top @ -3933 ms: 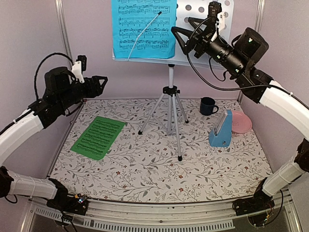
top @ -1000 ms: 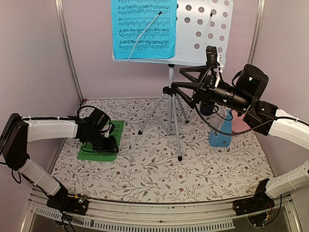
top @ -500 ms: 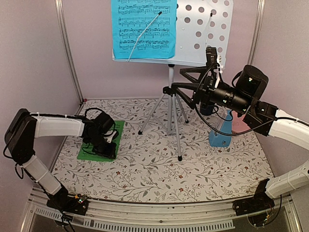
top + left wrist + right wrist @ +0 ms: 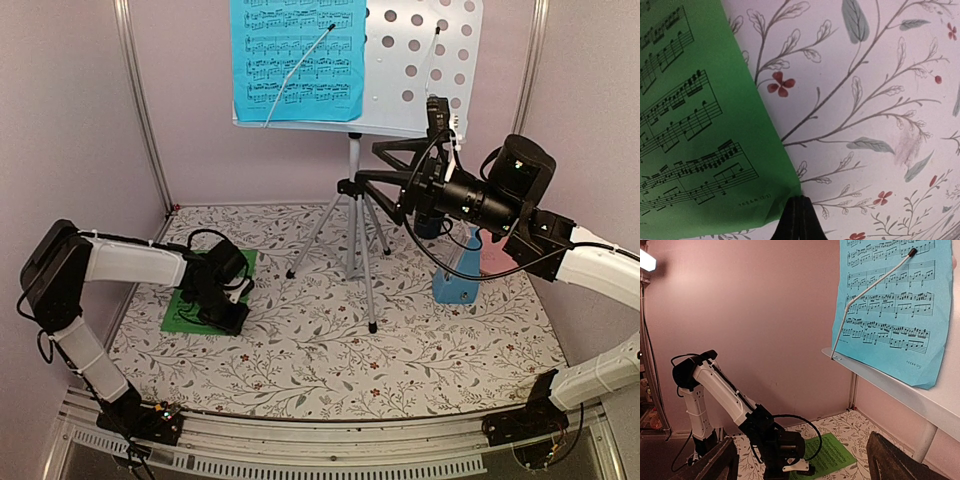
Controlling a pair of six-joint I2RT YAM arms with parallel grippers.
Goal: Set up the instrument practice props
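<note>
Left fingers (image 4: 790,227) pinch the green music sheet (image 4: 700,150) by its corner on the counter (image 4: 880,100) — right fingers (image 4: 895,462) spread wide, empty.

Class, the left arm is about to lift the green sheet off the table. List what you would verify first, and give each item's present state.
1. Left jaws closed: ok, shut at the corner of the green sheet.
2. Paper truly pinched between them: cannot tell; the corner ends right at the tips.
3. Room on the stand beside the blue sheet: ok, its right half is bare.
4. Right jaws free: ok, open with nothing between them.
5. Right arm clear of the tripod: cannot tell; its jaws hang close to the hub.
6. Metronome upright: ok, standing on the table, partly hidden by the right arm.
</note>
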